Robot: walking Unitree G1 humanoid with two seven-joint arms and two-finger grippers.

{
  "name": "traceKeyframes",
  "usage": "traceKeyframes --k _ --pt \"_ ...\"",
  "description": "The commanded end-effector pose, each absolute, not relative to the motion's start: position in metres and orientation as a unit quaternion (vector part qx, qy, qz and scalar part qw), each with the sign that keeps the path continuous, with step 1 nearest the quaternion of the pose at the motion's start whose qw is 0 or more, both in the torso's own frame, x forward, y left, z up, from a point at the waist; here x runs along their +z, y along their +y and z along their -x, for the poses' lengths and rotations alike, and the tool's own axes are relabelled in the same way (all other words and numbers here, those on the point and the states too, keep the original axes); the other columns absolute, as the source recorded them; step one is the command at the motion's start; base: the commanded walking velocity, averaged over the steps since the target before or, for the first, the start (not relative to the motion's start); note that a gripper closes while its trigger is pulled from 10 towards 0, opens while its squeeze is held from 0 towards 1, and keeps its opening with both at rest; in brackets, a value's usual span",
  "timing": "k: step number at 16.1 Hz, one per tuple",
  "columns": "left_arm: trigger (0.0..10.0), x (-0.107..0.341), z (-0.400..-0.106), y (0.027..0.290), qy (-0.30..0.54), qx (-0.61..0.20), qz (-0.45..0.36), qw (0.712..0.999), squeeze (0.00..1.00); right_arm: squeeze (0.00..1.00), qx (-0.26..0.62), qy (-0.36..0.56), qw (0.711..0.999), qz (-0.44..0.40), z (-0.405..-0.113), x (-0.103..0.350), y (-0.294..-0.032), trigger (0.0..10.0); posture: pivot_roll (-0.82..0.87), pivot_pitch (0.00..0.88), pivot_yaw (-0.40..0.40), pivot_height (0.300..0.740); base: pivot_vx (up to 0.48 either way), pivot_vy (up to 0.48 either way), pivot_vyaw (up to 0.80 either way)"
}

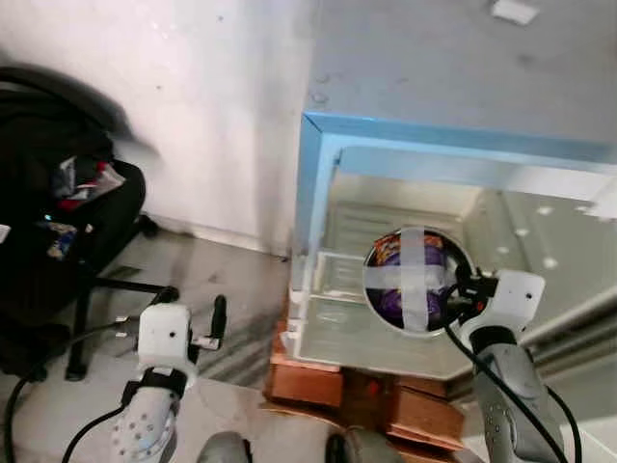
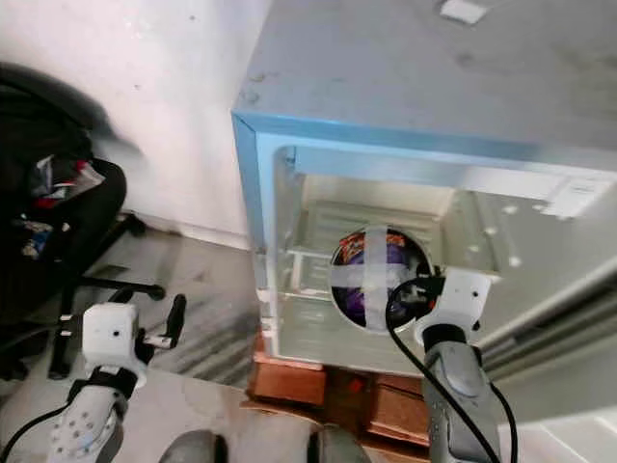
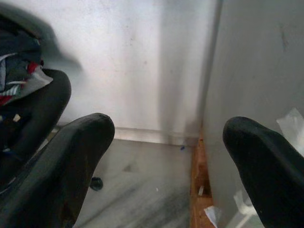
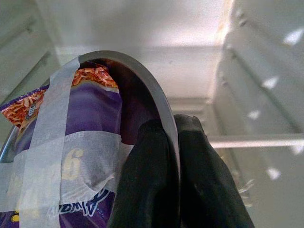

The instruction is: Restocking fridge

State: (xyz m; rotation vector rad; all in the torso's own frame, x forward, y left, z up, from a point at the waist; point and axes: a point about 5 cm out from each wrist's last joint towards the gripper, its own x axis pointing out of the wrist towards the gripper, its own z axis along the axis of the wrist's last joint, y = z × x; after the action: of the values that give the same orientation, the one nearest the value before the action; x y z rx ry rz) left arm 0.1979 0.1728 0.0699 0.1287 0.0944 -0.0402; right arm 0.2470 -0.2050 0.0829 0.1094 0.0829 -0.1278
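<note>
A small fridge with a blue frame stands open in front of me, its white shelves bare. My right gripper is shut on the rim of a metal bowl, held inside the fridge opening. The bowl holds a purple noodle packet strapped in with a cross of white tape. Both black fingers pinch the rim, one inside and one outside. My left gripper hangs open low at the left of the fridge, over the floor, with nothing between its fingers.
A black office chair piled with clutter stands at the left against the white wall. The fridge rests on wooden blocks on a marble floor. The fridge top carries a small white object at the back.
</note>
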Motion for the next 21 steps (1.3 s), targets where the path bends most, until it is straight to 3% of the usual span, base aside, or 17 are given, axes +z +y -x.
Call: traceKeyframes --k 1,11,17,18,21 --pt "10.0 0.069 -0.195 0.176 0.054 -0.017 -0.071 0.996 0.00 0.00 -0.071 0.030 0.996 -0.054 -0.252 0.087 -0.207 10.0 0.16 0.150 -0.061 0.740 0.000 0.000 0.00" --pt "10.0 0.083 -0.182 0.175 0.060 -0.017 -0.081 0.995 0.00 0.00 -0.132 0.075 0.968 -0.201 -0.348 0.096 -0.183 10.0 0.26 0.276 -0.070 0.740 0.000 0.000 0.00" --pt "10.0 0.093 -0.162 0.167 0.073 0.000 -0.066 0.995 0.00 0.00 -0.163 0.116 0.934 -0.295 -0.374 0.101 -0.156 10.0 0.32 0.368 -0.096 0.740 0.000 0.000 0.00" --pt "10.0 0.094 -0.155 0.166 0.080 0.003 -0.064 0.995 0.00 1.00 -0.177 0.118 0.918 -0.335 -0.377 0.103 -0.152 10.0 0.33 0.384 -0.102 0.740 0.000 0.000 0.00" --pt "10.0 0.096 -0.154 0.169 0.087 0.014 -0.061 0.994 0.00 1.00 -0.163 0.088 0.887 -0.423 -0.388 0.121 -0.144 10.0 0.33 0.392 -0.111 0.740 0.000 0.000 0.00"
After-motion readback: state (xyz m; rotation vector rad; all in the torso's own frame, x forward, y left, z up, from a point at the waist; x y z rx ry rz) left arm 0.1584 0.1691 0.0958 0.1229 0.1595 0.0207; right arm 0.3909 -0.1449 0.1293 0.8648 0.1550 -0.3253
